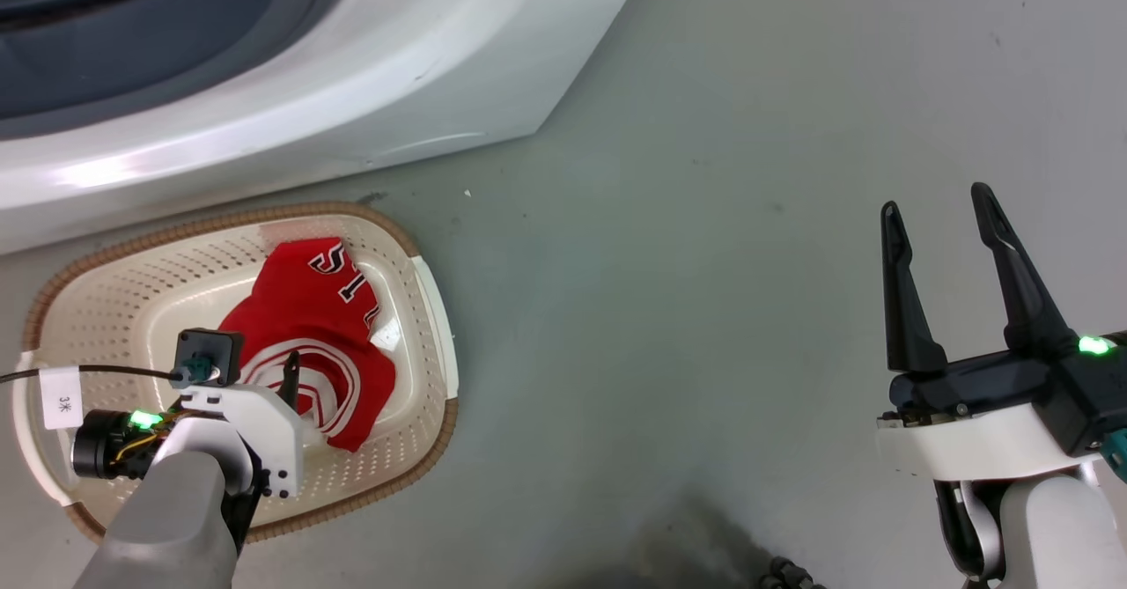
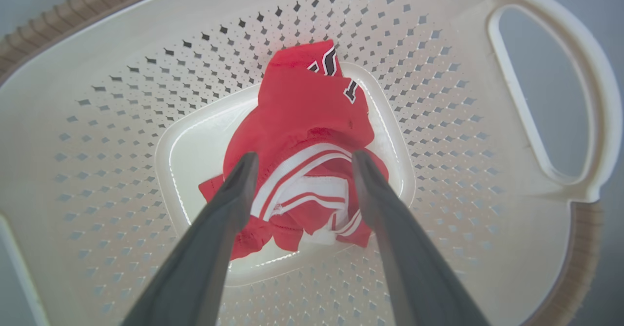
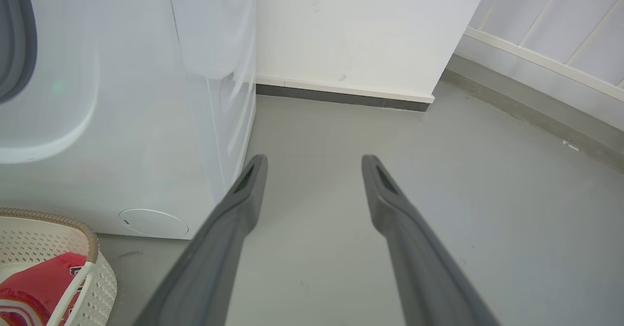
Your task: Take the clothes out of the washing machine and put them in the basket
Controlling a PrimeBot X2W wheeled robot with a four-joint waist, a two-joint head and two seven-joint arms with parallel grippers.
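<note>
Red clothes [image 2: 307,106] in basket [image 2: 122,72] | lettering [image 2: 331,65] folded, unreadable | left claw [image 2: 303,156] parted

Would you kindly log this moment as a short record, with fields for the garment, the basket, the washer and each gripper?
garment: red garment, crumpled, white stripes showing, lying on the basket's base
basket: cream basket with brown rim, on the grey floor
washer: washing machine, just beyond the basket
left gripper: left gripper open, fingers pointing down at the garment; contact unclear
right gripper: right gripper open, empty, over bare floor
</note>
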